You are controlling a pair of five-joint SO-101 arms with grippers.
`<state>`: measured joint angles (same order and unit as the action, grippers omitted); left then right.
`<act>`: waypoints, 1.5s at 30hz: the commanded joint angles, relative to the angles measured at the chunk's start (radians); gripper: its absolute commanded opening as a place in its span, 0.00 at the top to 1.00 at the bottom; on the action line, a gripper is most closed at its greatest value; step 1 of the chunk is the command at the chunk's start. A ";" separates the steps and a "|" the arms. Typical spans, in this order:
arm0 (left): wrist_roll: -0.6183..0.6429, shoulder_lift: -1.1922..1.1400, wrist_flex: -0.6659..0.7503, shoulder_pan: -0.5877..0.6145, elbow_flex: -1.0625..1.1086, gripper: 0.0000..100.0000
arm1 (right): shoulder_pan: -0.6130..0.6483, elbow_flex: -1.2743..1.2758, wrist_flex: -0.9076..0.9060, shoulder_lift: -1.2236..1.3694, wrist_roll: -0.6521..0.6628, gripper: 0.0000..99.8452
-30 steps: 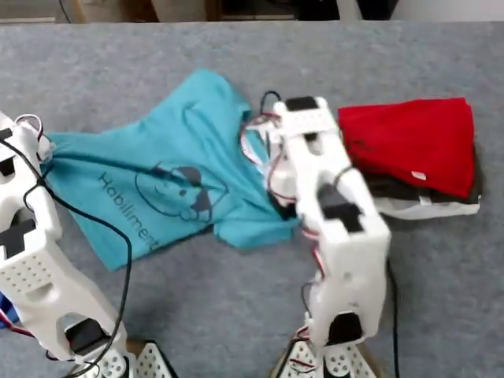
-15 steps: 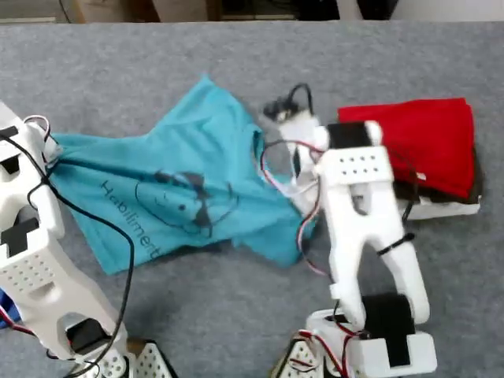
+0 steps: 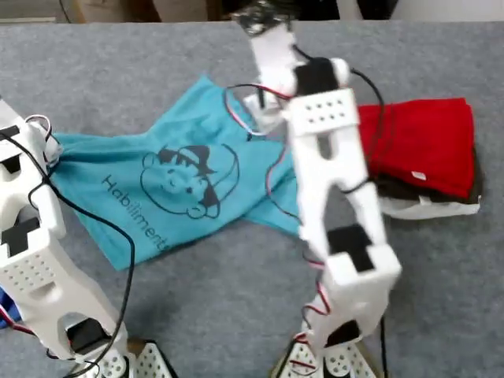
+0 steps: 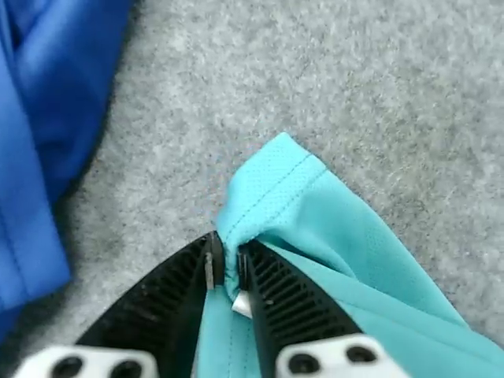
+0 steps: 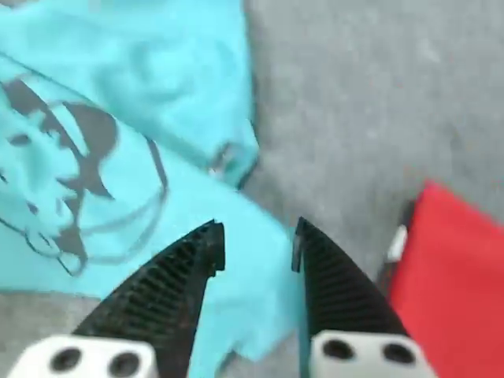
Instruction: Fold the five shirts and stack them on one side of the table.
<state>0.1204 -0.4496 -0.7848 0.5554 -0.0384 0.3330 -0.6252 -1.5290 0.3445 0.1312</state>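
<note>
A teal shirt (image 3: 189,185) with a dark cartoon print lies spread on the grey table (image 3: 118,71), left of centre. My left gripper (image 4: 227,260) is shut on its hem corner (image 4: 272,177), at the shirt's left tip (image 3: 59,150) in the high view. My right gripper (image 5: 257,236) hangs open above the shirt's right part (image 5: 118,157) with nothing between its fingers. In the high view its arm (image 3: 323,126) rises toward the table's far edge. A folded red shirt (image 3: 417,146) tops a stack at the right.
Under the red shirt lie a dark and a white folded shirt (image 3: 425,209). A blue cloth (image 4: 47,118) lies on the table close to my left gripper. Bare grey table runs along the front between the arm bases and behind the teal shirt.
The right arm has lifted off the teal shirt's collar side and swung toward the far edge. The shirt's right part now lies flatter with the print in full view. The left arm stayed put.
</note>
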 commanded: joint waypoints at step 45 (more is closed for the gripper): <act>-0.072 0.016 -0.052 -0.041 -0.049 0.98 | -0.142 0.596 0.107 0.002 0.140 0.99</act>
<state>0.0760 -0.4496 -0.8247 0.5432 -0.0384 0.2240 -0.0529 -1.4538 0.4810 0.2616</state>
